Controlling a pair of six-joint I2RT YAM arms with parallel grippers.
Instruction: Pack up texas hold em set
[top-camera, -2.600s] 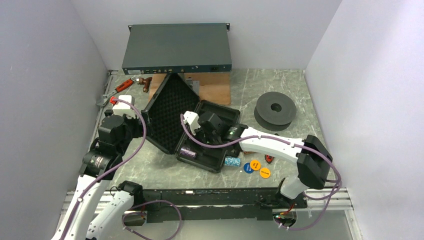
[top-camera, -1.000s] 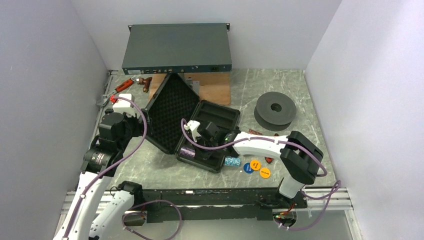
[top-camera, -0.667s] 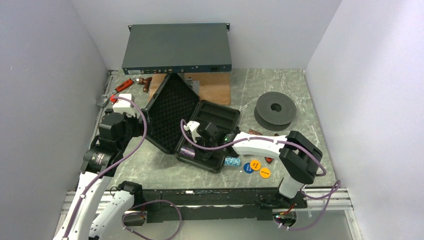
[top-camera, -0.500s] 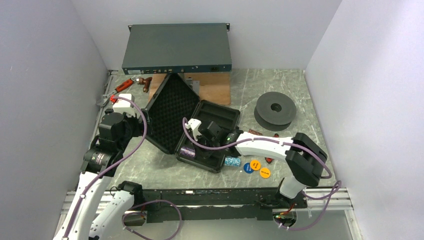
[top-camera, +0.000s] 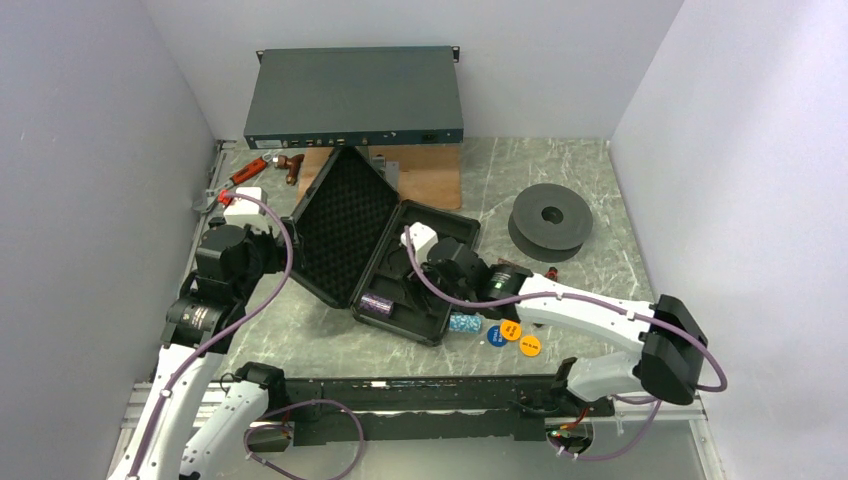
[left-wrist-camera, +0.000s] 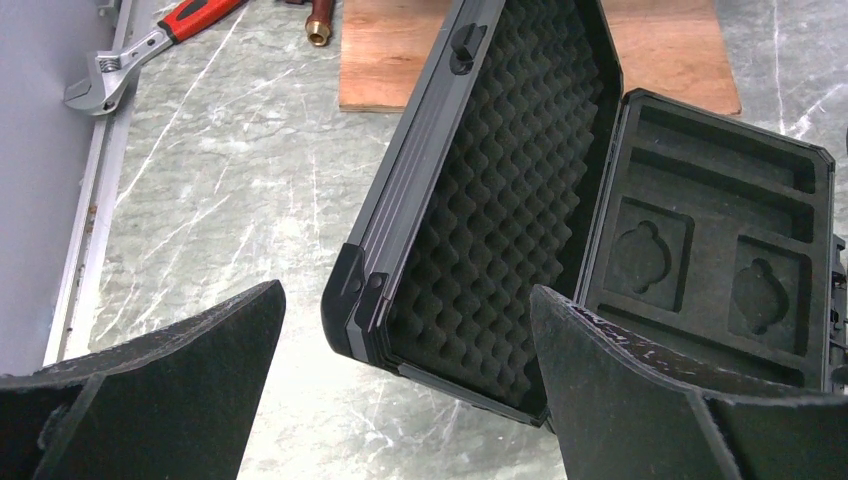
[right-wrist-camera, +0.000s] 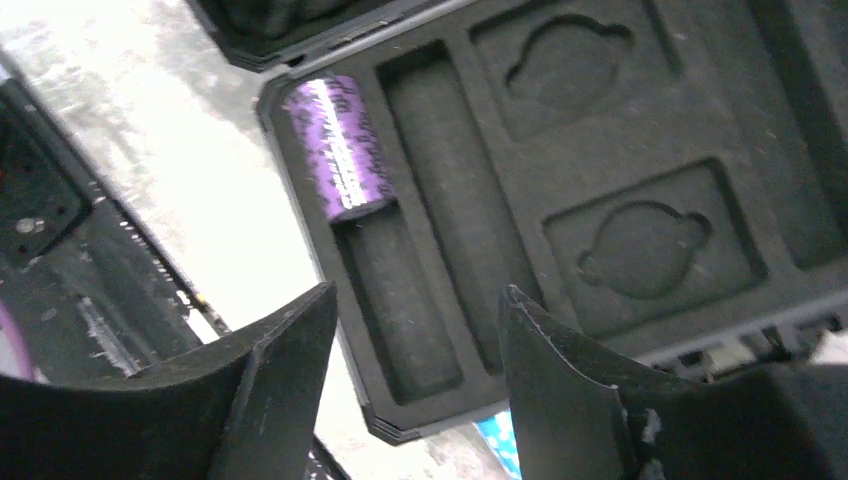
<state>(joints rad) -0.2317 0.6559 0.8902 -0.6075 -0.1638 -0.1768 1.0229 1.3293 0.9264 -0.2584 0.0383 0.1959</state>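
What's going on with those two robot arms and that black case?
The arms are packing the black case, which lies open with one purple chip roll in a foam slot. The right gripper hangs open and empty above it. A teal roll and three coloured discs wait outside. The left gripper, open, hovers beside the lid.

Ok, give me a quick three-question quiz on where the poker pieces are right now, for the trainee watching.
1. True or false: the purple roll sits in a slot of the case.
2. Where is the teal roll? A in the case; B on the table beside the case; C on top of the purple roll.
3. How many flat discs lie on the table?
Key: 1 true; 2 B; 3 three (blue, orange, yellow).
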